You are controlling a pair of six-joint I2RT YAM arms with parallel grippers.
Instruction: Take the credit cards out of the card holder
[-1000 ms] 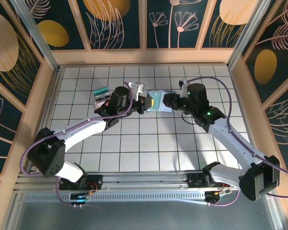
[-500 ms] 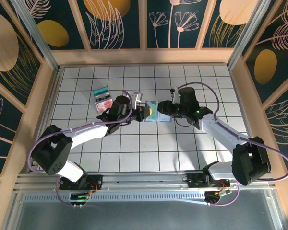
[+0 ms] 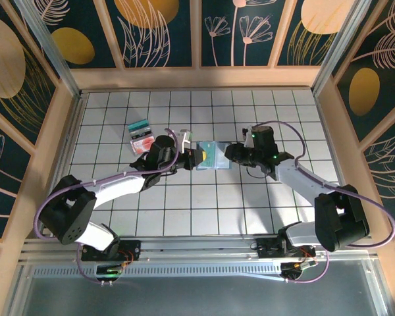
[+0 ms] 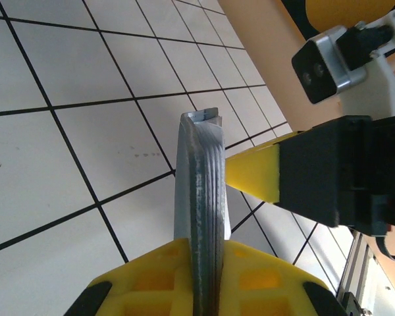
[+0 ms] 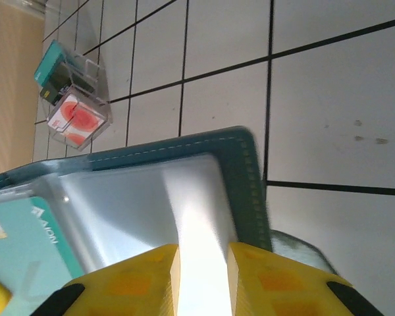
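Between the left gripper's yellow fingers the holder is pinched edge-on, with the jaws drawn in to its thickness. It appears to be held off the tiles, though this cannot be confirmed. At the right gripper the jaws are partly open, close to a clear inner sleeve of the same holder, whose stitched panel is spread open just ahead of them. Off to one side of those fingers, 1 teal card is seen tucked behind the clear window. Whether more cards are stacked under it cannot be told. Well beyond the holder's rim, a clear box with teal and red-pink contents is set on the table. Seen from above, the holder is between the 2 grippers, which are faced toward each other.

The task is judged to be at an early stage: the holder has been gripped by the left gripper and opened, but no card is seen drawn out. Every removal is left to be done.
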